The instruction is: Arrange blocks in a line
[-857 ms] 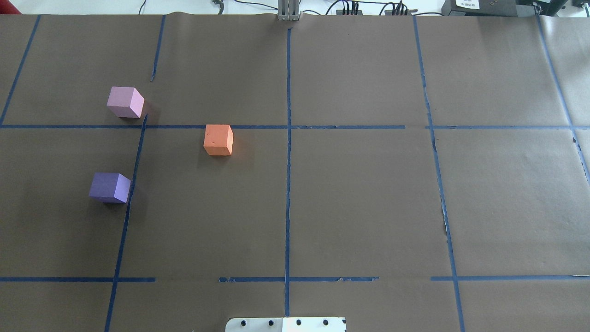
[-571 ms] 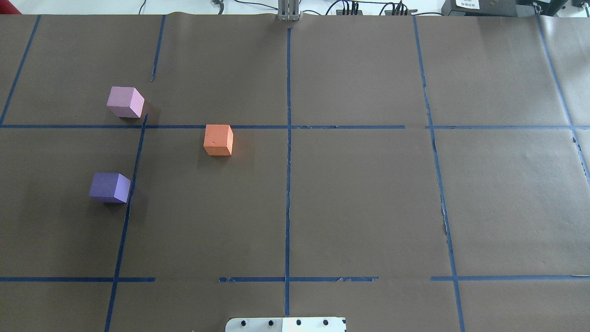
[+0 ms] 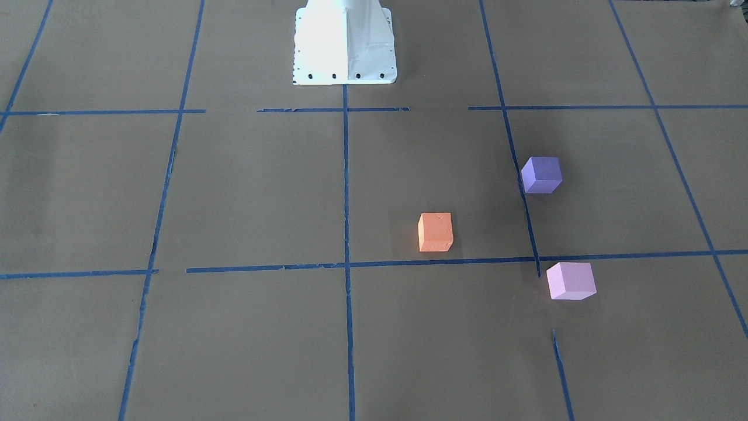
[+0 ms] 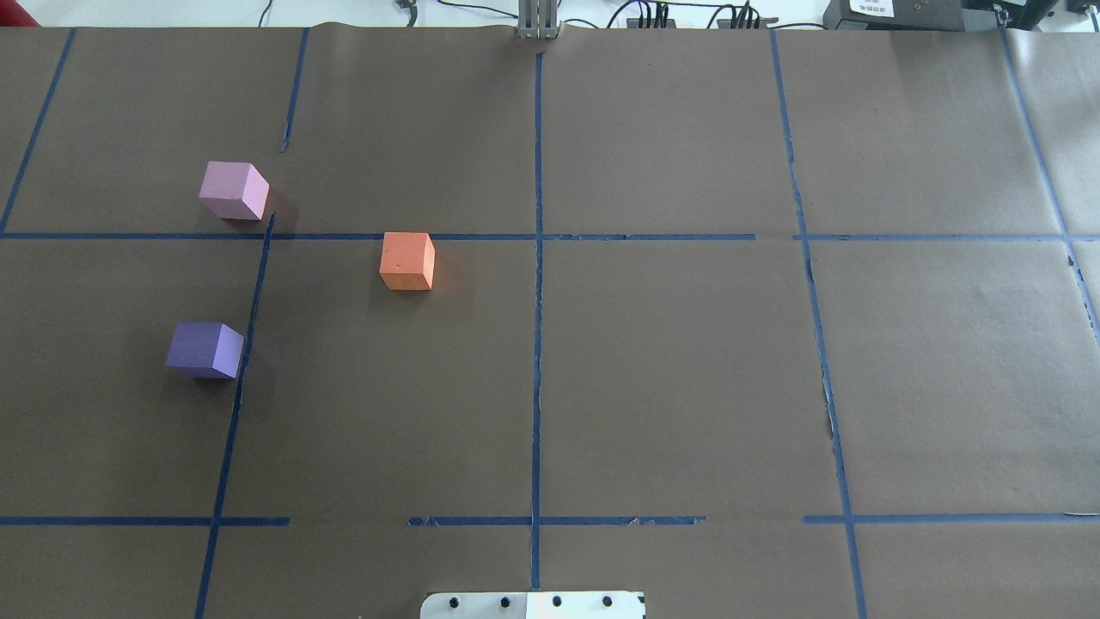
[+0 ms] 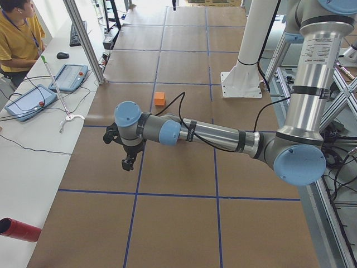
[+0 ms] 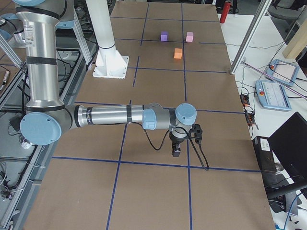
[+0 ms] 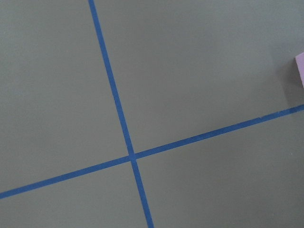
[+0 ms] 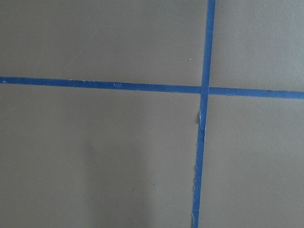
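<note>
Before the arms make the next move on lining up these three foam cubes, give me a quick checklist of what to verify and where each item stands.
1. Orange foam cube, dark purple foam cube and pale pink foam cube all resting on the brown paper table: ok.
2. Cubes standing apart, none touching: ok.
3. Cubes already in a line: not ok, they form a triangle.
4. Left gripper open: cannot tell, side view only.
5. Right gripper open: cannot tell, side view only.
6. Neither gripper holding a cube: ok, all three are on the table.
</note>
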Tool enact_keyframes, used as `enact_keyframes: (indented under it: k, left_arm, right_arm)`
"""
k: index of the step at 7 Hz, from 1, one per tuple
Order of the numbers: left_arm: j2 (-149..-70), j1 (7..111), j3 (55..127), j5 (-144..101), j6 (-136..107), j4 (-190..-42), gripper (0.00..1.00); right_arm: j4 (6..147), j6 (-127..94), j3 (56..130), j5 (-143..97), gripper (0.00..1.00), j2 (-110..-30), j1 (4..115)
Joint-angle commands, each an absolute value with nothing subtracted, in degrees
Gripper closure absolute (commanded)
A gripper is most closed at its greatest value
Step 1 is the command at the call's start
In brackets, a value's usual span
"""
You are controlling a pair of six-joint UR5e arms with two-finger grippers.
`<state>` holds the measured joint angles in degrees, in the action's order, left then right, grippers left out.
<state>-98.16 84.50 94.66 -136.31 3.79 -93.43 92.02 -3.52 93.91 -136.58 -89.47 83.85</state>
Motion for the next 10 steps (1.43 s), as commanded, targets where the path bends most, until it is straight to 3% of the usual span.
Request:
enact_keyframes:
  k: [1, 4, 6, 7, 10]
  left_arm:
    - [-102.0, 77.1, 96.2, -136.2, -8.4, -97.1, 0.0]
    - [-113.0, 62.8, 96.2, -135.4, -37.5, -100.3, 0.0]
    - [-118.1, 51.2, 95.4, -125.4, -38.6, -102.2, 0.0]
    - [-119.7, 50.3, 95.3, -123.3, -43.5, -102.3, 0.0]
    - [-127.9, 43.1, 85.7, -113.8, -63.4, -103.3, 0.0]
  right_arm:
    - [92.0, -3.5, 93.9, -136.6, 0.0, -89.5, 83.8]
    - [92.0, -3.5, 93.9, -136.6, 0.0, -89.5, 83.8]
    - [92.0, -3.5, 94.0, -136.6, 0.0, -89.5, 83.8]
    - [92.0, -3.5, 94.0, -136.6, 0.0, -89.5, 83.8]
    - [92.0, -3.5, 93.9, -136.6, 0.0, -89.5, 83.8]
